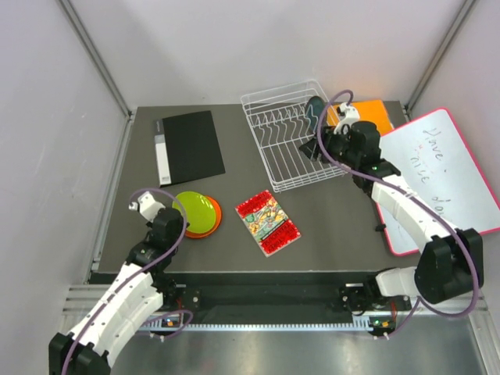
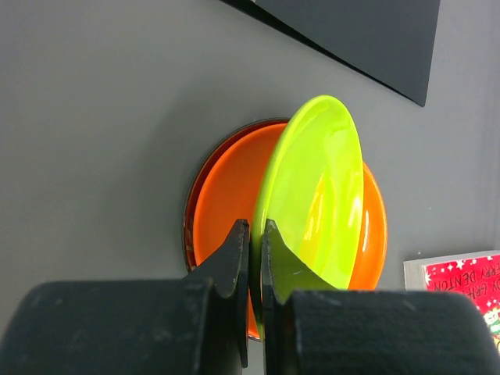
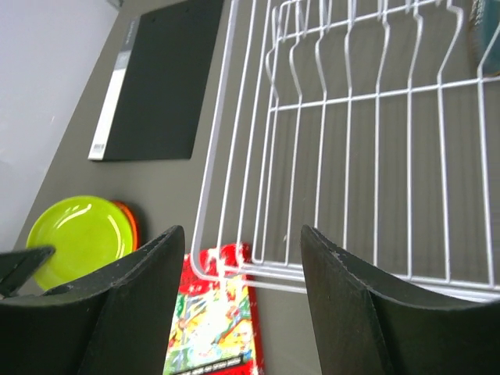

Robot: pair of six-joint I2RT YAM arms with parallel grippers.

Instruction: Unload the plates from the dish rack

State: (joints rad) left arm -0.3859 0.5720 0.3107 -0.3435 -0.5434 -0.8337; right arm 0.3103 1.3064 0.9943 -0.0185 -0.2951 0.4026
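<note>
While the lime green plate (image 2: pixel 312 195) sits tipped up over the orange plate (image 2: pixel 223 195), both are close to the near left corner of the worktop (image 1: pixel 234 258). A thin edge of the dark red plate (image 2: pixel 187 230) peeks out under the orange one. The dark teal plate (image 1: pixel 315 112) stands up in the dish rack (image 1: pixel 273 148), at the rack's far right end. The rack is by the far edge, toward the right.

A black folder (image 1: pixel 187 147) lies by the far edge, left of the rack. A red patterned packet (image 1: pixel 268 223) lies between the plates and the rack. An orange board (image 1: pixel 371 113) lies flat to the right of the rack, and a whiteboard (image 1: pixel 437 180) leans at the right edge.

The left arm reaches in low from the near left corner. The left gripper (image 2: pixel 254 234) pinches the left rim of the lime green plate, jaws almost together.

The right arm bends up from the near right and stretches over the rack's right side. The right gripper (image 3: pixel 242 234) hangs over the rack's right part. Its jaws are spread wide and hold nothing.
</note>
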